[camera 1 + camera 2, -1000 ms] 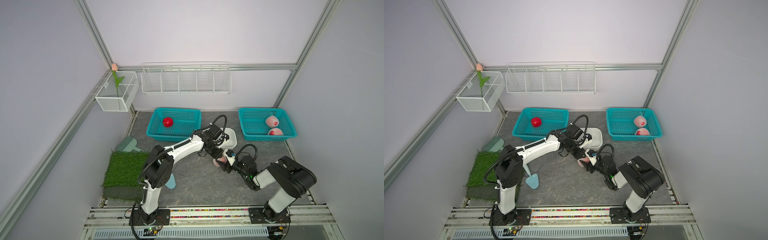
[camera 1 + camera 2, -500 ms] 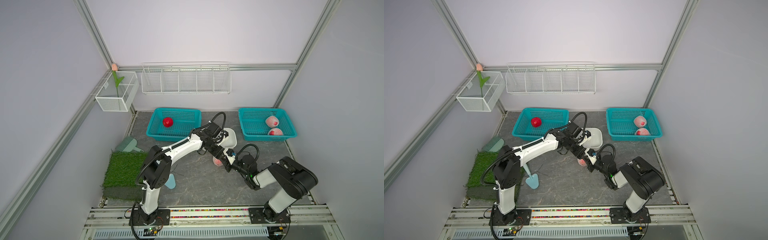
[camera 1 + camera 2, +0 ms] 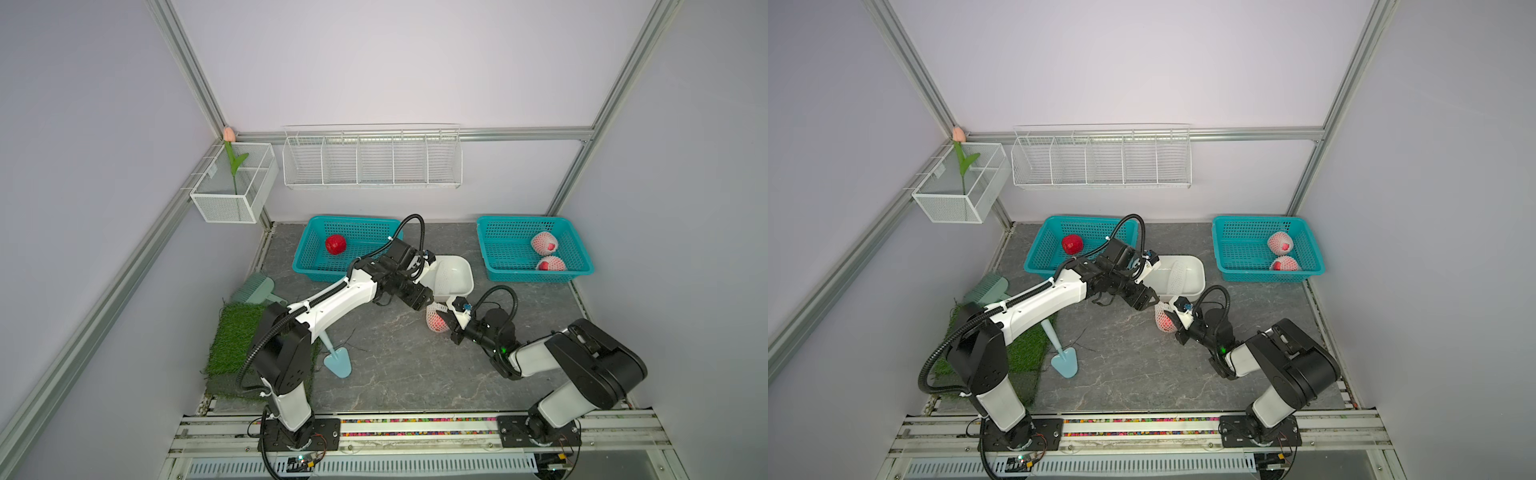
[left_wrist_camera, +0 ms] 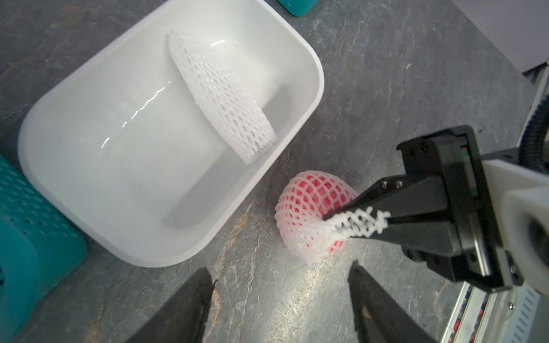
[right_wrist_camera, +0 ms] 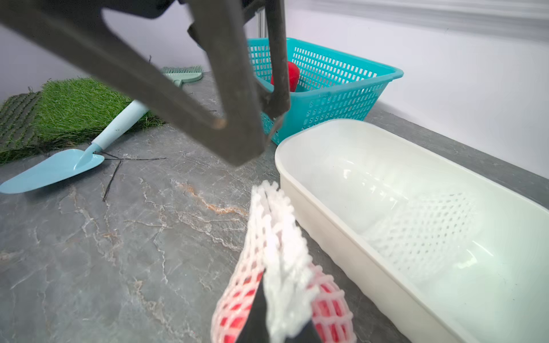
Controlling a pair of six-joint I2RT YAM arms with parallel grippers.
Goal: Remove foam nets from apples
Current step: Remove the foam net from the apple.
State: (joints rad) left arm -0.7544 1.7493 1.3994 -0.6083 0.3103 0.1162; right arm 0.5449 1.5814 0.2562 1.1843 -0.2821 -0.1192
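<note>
White foam net pinched, clearest left wrist

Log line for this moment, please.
stage: net removal | right gripper: shut on foam net over apple | left gripper: open, empty | tub: one loose net

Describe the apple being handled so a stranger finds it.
Find the central white plastic tub. Just beside it is a red apple in white foam mesh. It alone is outside the teal plastic baskets, its net pinched by the right end effector.
</note>
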